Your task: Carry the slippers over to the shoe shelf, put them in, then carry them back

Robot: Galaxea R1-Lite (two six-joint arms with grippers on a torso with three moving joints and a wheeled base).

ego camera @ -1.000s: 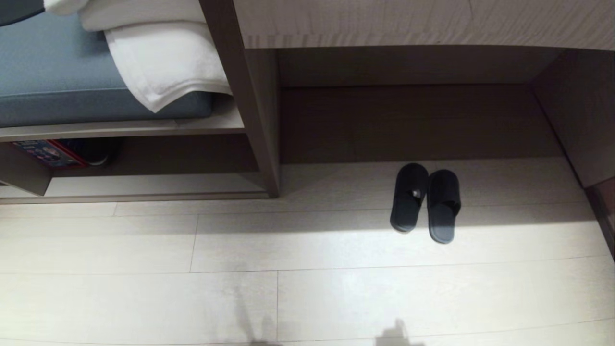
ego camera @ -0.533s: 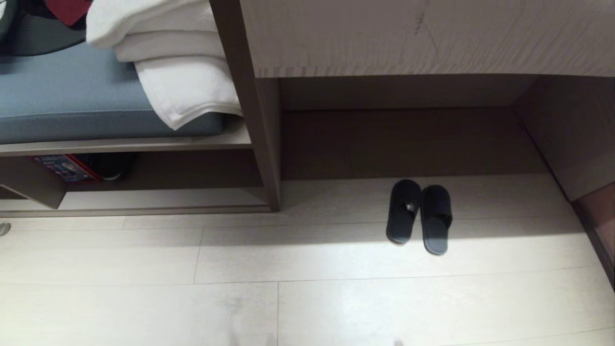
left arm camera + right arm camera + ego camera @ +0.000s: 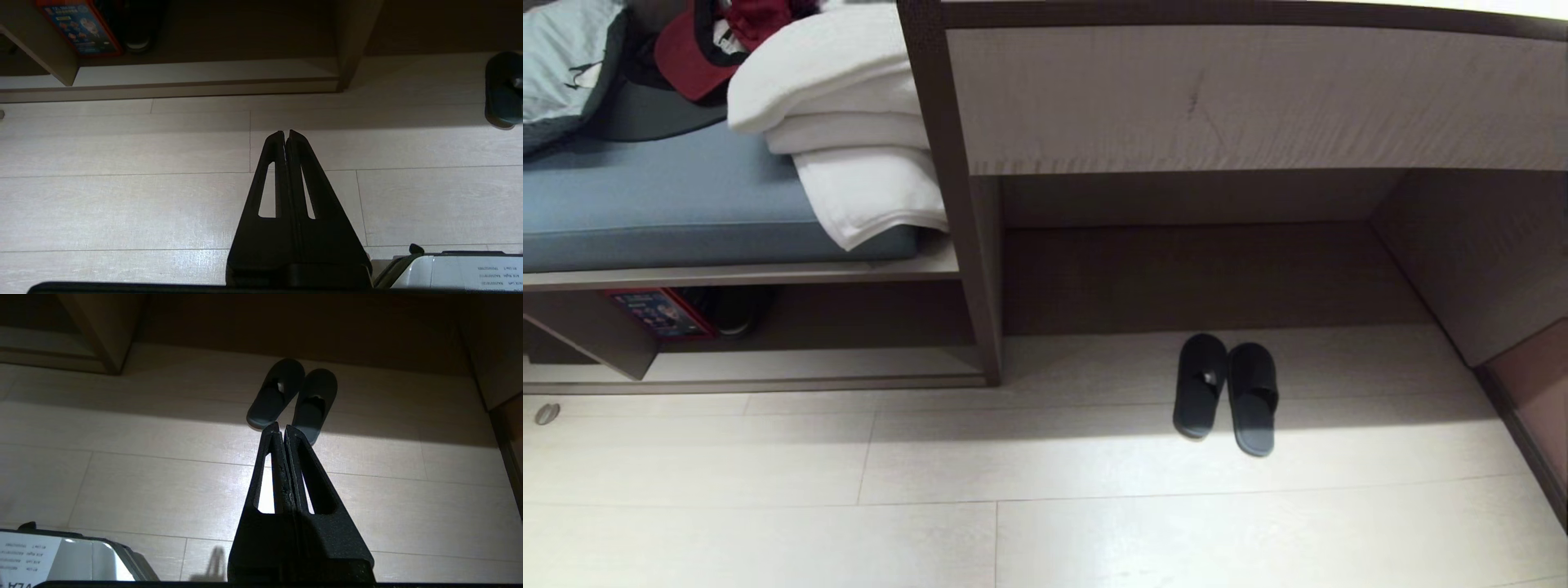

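The pair of soft dark grey-black fabric slippers (image 3: 1225, 396) is lying side by side on the pale plank floor (image 3: 931, 506) before the desk (image 3: 1241, 98) kneehole, both grippers, left gripper (image 3: 287, 134) and right gripper (image 3: 282, 427), hanging clear above the floor with fingers pressed together, so the pick-up is judged not yet begun and calls for opening and reaching down.

The robot's head camera has tipped upward over the last second, so the whole scene has slid down the head view rather than anything on the floor being moved: the slippers (image 3: 1225, 394) sit lower and look a little smaller, and the shoe shelf (image 3: 768, 371) on the left has dropped with them. More of the upper surroundings has come into sight, including the full pale front panel of the desk (image 3: 1241, 98), the whole stack of folded white towels (image 3: 849, 139), a red cap (image 3: 690, 61) and a small round, possibly metal, object (image 3: 547, 413) on the floor at far left. The faint shadows near the bottom edge have gone out of view.
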